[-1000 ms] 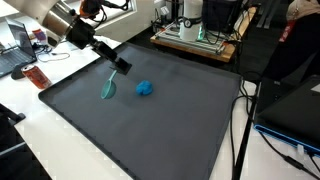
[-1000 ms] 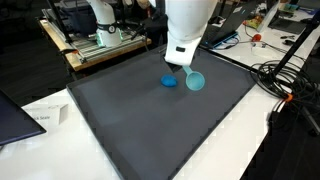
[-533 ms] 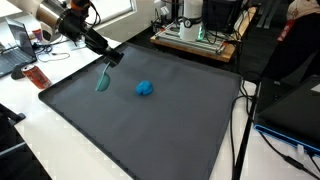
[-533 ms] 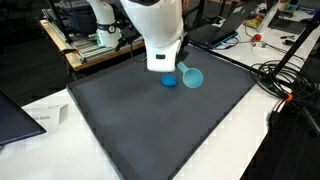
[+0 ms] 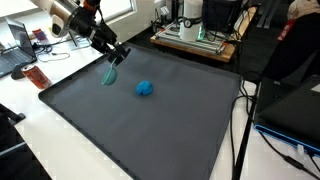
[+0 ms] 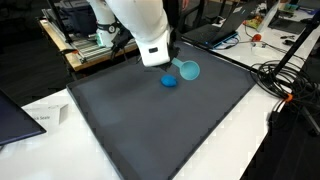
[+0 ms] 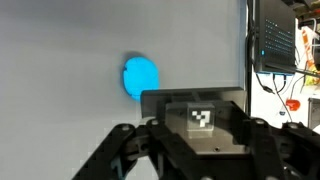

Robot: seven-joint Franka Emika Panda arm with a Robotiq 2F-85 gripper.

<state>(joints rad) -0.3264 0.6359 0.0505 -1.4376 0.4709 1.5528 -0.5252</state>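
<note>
Pincer (image 5: 118, 58) status in an exterior view: you've got it clamped on the handle of a teal spoon (image 5: 108, 76). The spoon hangs down from it, bowl lowest, over the far-left part of the dark mat (image 5: 150, 135). I honestly can't tell if the bowl touches the mat or sits just off it. A blue lump (image 5: 145, 88) lies on the mat to the right of the spoon and a bit nearer, apart from it.

In an exterior view from another spot, your pincer (image 6: 168, 62) pokes out under the big white wrist with its jaws closed on the spoon's handle. The spoon (image 6: 188, 70) has its bowl sticking out to the right, near the far edge of the mat (image 6: 150, 135). The blue lump (image 6: 170, 81) sits just nearer and left of the bowl.

In the wrist view your pincer (image 7: 196, 128) fills the bottom, with dark fingers either side of a grey block carrying a black-and-white tag (image 7: 202, 118). A blue oval (image 7: 140, 77) shows against the mat (image 7: 60, 50) just above the block's left end. That's the lump, not the spoon's bowl.
</note>
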